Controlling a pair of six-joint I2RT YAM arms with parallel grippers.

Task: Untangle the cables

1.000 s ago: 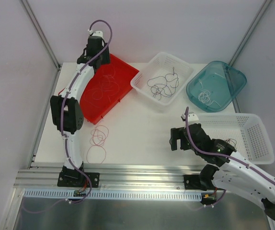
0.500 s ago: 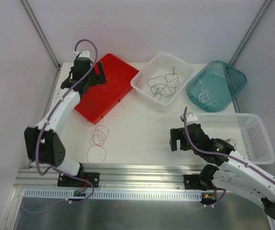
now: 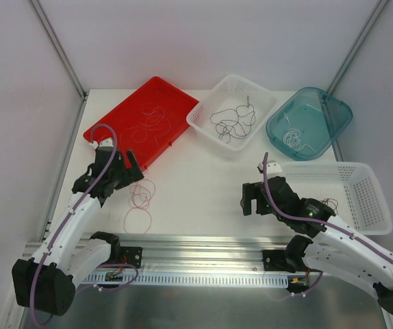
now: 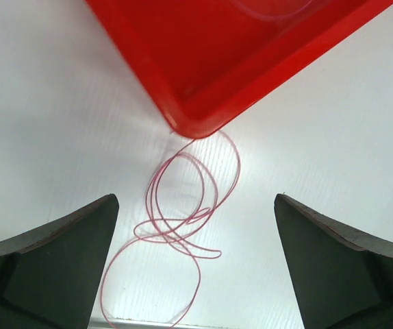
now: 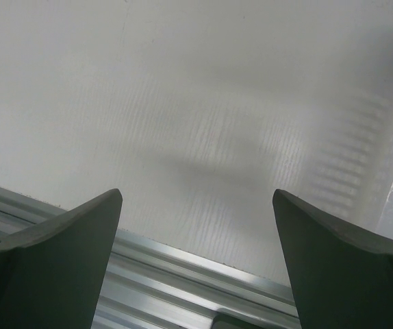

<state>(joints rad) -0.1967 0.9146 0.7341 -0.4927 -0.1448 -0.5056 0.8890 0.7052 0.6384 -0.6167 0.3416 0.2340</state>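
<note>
On white table [image 3: 203, 185], red tray [image 3: 114, 113] seen far left; L gripper [image 3: 122, 173] held nr tray's near corner, fingers wide apart; R gripper [image 3: 252, 199] centre-right, fingers likewise apart; pink-red cable loops [image 4: 176, 233] laid on table just beside tray corner, under L gripper

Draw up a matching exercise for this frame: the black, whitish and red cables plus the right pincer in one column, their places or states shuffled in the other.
Column one
1. black cable
2. whitish cable
3. red cable
4. right pincer

Column two
A. lying on the table, beside a corner of the red tray
B. inside the teal tub
C. open, above bare tabletop near the metal rail
D. inside the back white basket

Pairs: 1-D, 2-B, 3-A, 4-C
</note>
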